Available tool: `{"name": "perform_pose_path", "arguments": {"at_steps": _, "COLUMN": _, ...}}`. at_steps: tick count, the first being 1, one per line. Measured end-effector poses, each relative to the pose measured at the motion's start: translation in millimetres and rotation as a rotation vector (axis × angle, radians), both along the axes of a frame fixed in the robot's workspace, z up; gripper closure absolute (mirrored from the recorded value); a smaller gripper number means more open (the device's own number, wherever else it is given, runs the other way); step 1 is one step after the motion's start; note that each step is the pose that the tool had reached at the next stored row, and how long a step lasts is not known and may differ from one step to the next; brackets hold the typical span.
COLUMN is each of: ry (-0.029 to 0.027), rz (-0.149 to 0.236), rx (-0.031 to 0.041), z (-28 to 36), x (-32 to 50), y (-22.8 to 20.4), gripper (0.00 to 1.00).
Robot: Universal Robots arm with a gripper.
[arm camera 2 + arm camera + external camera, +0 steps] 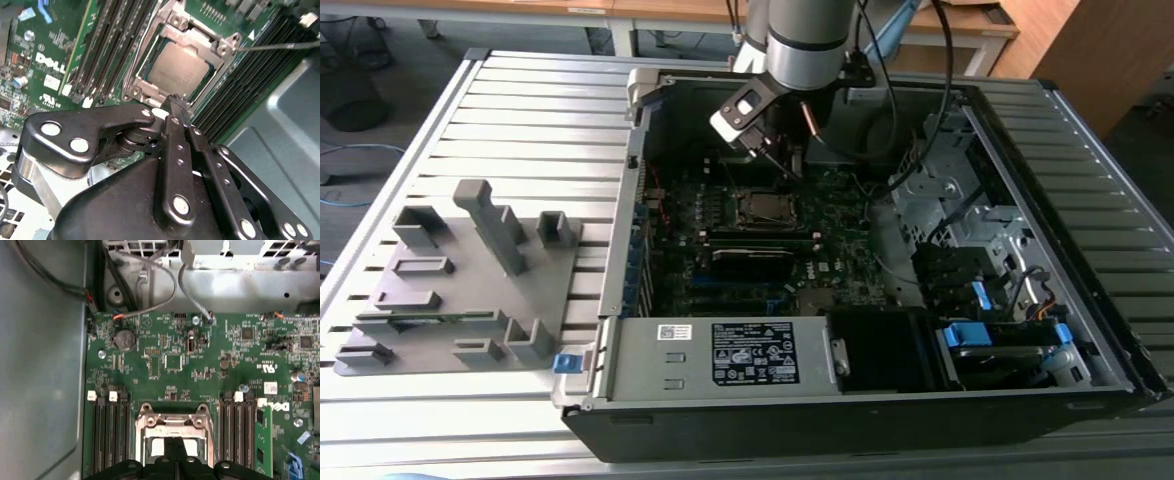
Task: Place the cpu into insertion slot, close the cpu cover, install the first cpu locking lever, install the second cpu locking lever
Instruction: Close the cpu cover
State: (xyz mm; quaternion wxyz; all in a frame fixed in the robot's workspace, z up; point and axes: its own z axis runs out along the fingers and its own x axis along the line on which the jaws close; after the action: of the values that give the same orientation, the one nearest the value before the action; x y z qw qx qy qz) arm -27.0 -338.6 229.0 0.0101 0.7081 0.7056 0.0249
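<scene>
The cpu (172,70), a dull silver square, lies in the insertion slot (761,208) on the green motherboard inside the open computer case. The cpu cover (202,42), a silver metal frame, lies flat around the chip. A thin metal lever rod (280,46) sticks out past one corner of the socket. My gripper (176,102) hangs just above the socket's edge, its black fingers shut together with nothing between them. In the exterior view the gripper (781,160) is above and slightly behind the socket. In the first wrist view the fingertips (175,447) overlap the cover (172,421).
Long black memory slots (107,50) flank the socket on both sides. Cables (150,295) run along the case wall behind the board. A labelled power supply box (720,355) sits at the case front, drive bays (987,270) at the exterior view's right. A grey fixture block (454,280) stands outside on the slatted table.
</scene>
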Motion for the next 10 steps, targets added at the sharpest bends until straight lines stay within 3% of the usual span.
{"name": "perform_pose_path", "arguments": {"at_steps": 10, "ry": -0.0001, "rz": 0.011, "rx": -0.0011, "z": -0.3, "x": -1.2, "y": 0.1, "gripper": 0.89}}
